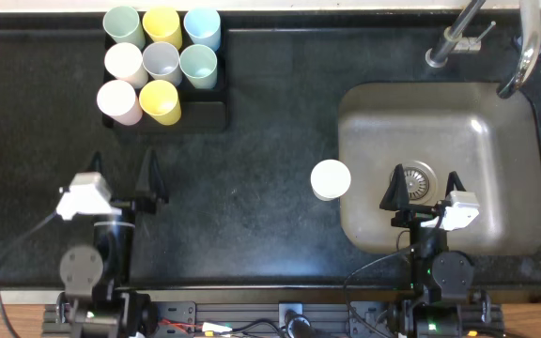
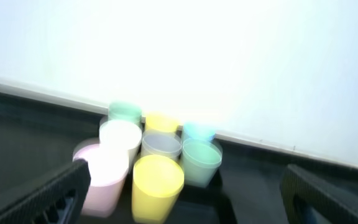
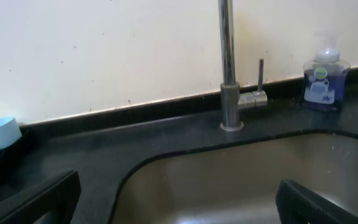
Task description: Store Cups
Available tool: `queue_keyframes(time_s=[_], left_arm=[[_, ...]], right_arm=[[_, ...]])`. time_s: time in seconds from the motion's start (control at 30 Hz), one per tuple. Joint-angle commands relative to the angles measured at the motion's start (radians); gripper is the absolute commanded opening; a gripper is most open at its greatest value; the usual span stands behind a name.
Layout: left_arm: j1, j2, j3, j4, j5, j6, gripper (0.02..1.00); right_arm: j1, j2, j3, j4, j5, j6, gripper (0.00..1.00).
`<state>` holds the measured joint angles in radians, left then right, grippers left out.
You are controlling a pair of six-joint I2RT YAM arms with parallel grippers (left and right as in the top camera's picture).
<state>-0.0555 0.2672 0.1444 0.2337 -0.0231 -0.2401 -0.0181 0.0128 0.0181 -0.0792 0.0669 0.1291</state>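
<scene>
Standing cups: eight sit upright in a black tray at the counter's far left corner, mouths up and long axes vertical. They are packed touching in rows of three, three and two, with the tray's near right slot bare.
Left wrist view: it shows the same cups from the side, a pink and a yellow one nearest, with the pale wall close behind them.
Left gripper: it hangs near the tray's near edge, apart from the cups, with its fingers spread wide and nothing between them.
Counter: a broad dark stretch lies open between the tray and the sink, and between the two arms.
Lone cup: white, it stands on end with its long axis vertical, on the counter just beside the sink's left rim and well apart from the tray.
Right gripper: it sits over the sink's near part beside the drain, jaws wide and holding nothing.
Sink: its rounded rim bounds the counter on the right.
Faucet: it rises behind the sink by the wall.
Right wrist view: it shows a soap bottle beside the faucet, and a blue cup's rim at the tray end.
</scene>
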Motion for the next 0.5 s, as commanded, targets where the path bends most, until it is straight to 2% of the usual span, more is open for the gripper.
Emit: queue_keyframes(time_s=[0.03, 0.1, 0.27, 0.5], left_arm=[[0.004, -0.131, -0.141, 0.069, 0.013, 0.139, 0.998], [0.004, -0.216, -0.137, -0.107, 0.010, 0.143, 0.998], [0.004, -0.265, -0.137, -0.303, 0.000, 0.143, 0.998], [0.019, -0.264, -0.137, -0.318, 0.003, 0.147, 0.998]], right_arm=[[0.000, -0.008, -0.013, 0.005, 0.001, -0.006, 0.998], [0.000, -0.008, -0.013, 0.005, 0.001, -0.006, 0.998], [0.000, -0.008, -0.013, 0.005, 0.001, -0.006, 0.998], [0.000, -0.008, -0.013, 0.005, 0.001, -0.006, 0.998]])
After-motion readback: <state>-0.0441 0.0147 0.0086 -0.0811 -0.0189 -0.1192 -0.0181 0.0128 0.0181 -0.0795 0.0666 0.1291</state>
